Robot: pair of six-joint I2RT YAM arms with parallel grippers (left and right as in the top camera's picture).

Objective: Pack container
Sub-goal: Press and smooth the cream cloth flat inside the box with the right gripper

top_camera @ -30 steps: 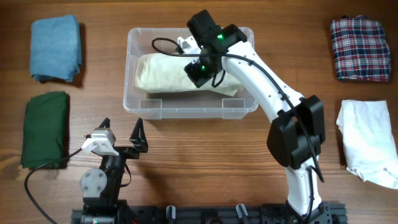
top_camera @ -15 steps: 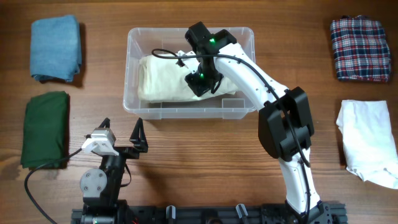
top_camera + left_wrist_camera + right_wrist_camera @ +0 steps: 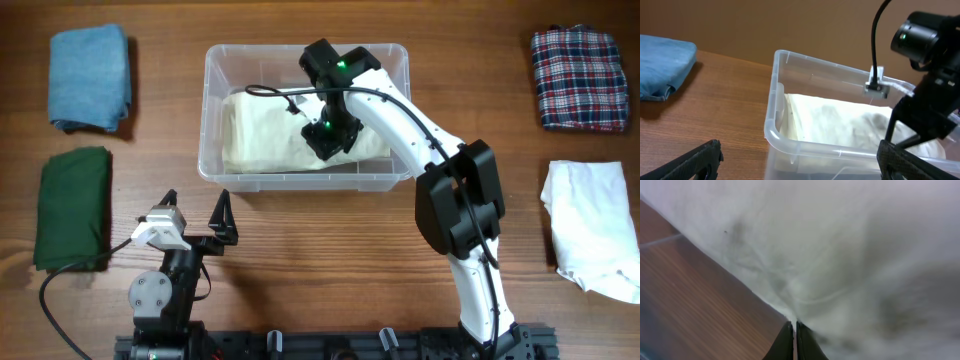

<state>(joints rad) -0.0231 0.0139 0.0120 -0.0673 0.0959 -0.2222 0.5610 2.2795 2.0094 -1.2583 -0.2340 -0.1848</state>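
The container stands on the wooden surface, and a cream cloth lies inside it. The right hand is inside the container with its fingers pressed together, tips at the cloth. The left hand, in front of the container, is wide.

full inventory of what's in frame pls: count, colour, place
container: 1, clear plastic, top centre of table
folded cloth: 1, cream, inside the container
blue cloth: 1, light blue, far left corner
green cloth: 1, dark green, left edge, nearer the robot than the blue cloth
plaid cloth: 1, red and navy check, far right corner
white cloth: 1, white, right edge, loosely folded
table: 1, brown wood
left gripper: 1, black, open, over bare table near its base
right gripper: 1, black, shut, tips at the cream cloth in the container
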